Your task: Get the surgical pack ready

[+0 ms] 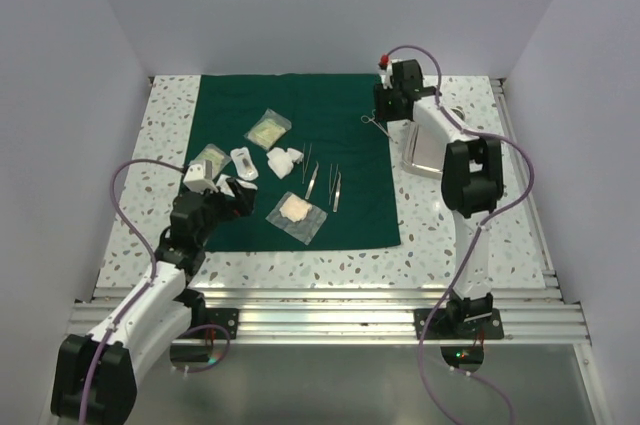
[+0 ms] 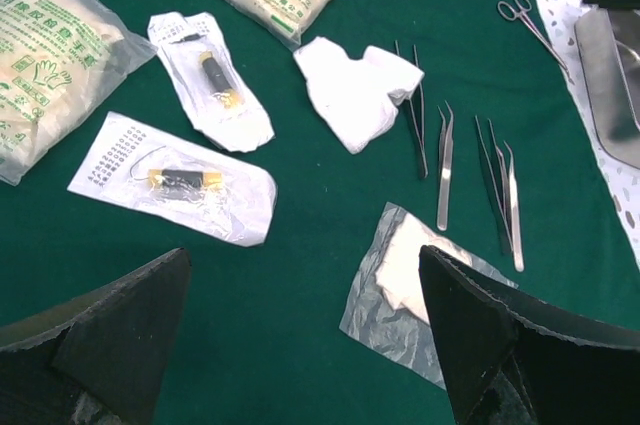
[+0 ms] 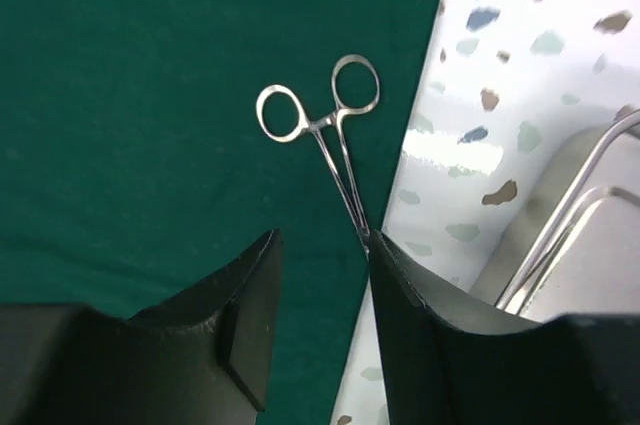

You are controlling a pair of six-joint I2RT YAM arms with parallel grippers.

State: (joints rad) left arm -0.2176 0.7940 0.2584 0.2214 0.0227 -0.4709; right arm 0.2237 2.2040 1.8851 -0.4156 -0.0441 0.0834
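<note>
The dark green cloth (image 1: 330, 95) lay flat mid-frame, with clear gauze pouches (image 1: 268, 130) and thin steel tweezers (image 1: 335, 187) scattered across its centre. A ring-handled clamp (image 3: 325, 140) lay at its right edge, and the shiny steel tray (image 1: 418, 157) sat just beyond, right of frame.

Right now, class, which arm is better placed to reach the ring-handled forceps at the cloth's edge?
Right. The right gripper hangs directly over the forceps, its open jaws at the tips. The left gripper is near the gauze pouch, far across the green cloth.
</note>
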